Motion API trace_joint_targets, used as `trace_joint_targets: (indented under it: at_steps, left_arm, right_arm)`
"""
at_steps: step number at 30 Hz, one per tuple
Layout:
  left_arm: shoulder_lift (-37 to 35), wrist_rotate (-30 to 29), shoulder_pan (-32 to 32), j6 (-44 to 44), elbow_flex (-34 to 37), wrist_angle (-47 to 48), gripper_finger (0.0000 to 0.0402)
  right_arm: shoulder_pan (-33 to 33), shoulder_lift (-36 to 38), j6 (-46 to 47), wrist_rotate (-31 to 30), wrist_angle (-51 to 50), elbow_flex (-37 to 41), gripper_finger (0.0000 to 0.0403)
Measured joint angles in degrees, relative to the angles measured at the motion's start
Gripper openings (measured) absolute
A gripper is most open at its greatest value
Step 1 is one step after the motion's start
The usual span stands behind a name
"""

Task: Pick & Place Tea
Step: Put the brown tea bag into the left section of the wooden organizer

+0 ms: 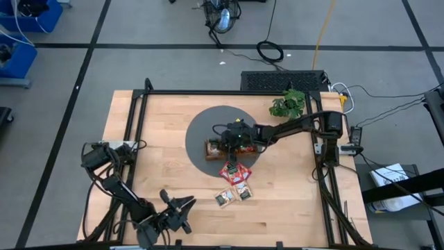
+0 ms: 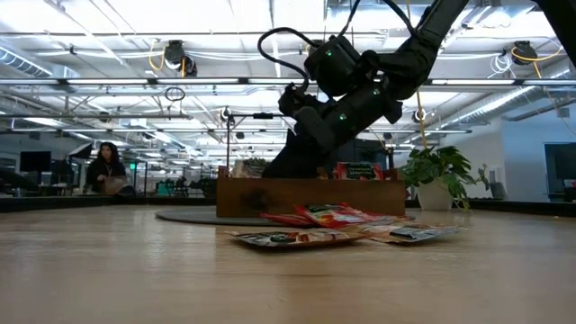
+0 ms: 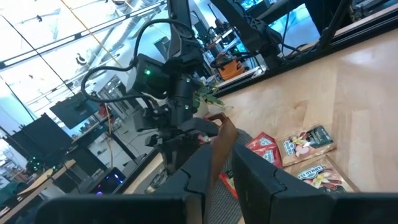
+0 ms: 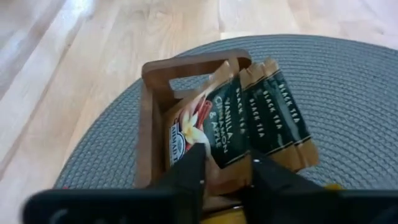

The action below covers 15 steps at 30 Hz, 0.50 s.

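Note:
A brown wooden tray [image 1: 215, 148] stands on a round grey mat [image 1: 201, 125]. In the right wrist view, one compartment [image 4: 186, 65] holds a vanilla-cinnamon tea sachet [image 4: 211, 124] leaning on several dark green black-tea sachets [image 4: 280, 118]. My right gripper [image 4: 227, 158] hangs just over that compartment, its fingers slightly apart around the vanilla sachet's near end. Four loose tea sachets lie flat on the table near the tray: two red ones [image 1: 236, 172] and two more [image 1: 223, 198] [image 1: 243, 191]. My left gripper [image 1: 182, 208] waits near the table's front edge with a narrow gap between its fingers and nothing in it. My right gripper comes at the tray slanting down from the table's right side. Its fingertips [image 4: 196, 155] stand over the lower end of the vanilla sachet [image 4: 227, 146], which rests in the compartment. I cannot tell whether they touch it.
A potted plant [image 1: 288, 104] stands at the far right of the table. Dark rails [image 1: 139, 132] run along the table's left, far and right sides. Bare wood lies left of the mat. A person [image 2: 108, 171] sits far off in the room.

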State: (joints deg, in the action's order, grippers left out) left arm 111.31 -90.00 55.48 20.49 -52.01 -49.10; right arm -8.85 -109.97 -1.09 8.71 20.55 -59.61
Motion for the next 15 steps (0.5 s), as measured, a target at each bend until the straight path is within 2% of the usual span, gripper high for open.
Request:
trace_joint_targets:
  at_steps: [7,15]
  left_arm:
    - [0.00,0.00,-0.48,-0.07,0.00,0.00,0.0067]
    - [0.00,0.04,-0.43,-0.09,-0.02,0.02,0.0067]
  right_arm:
    - [0.36,-0.04,-0.03,-1.51,2.98,0.02,0.0146]
    - [0.50,1.28,-0.29,-1.51,2.97,0.08,0.0162]
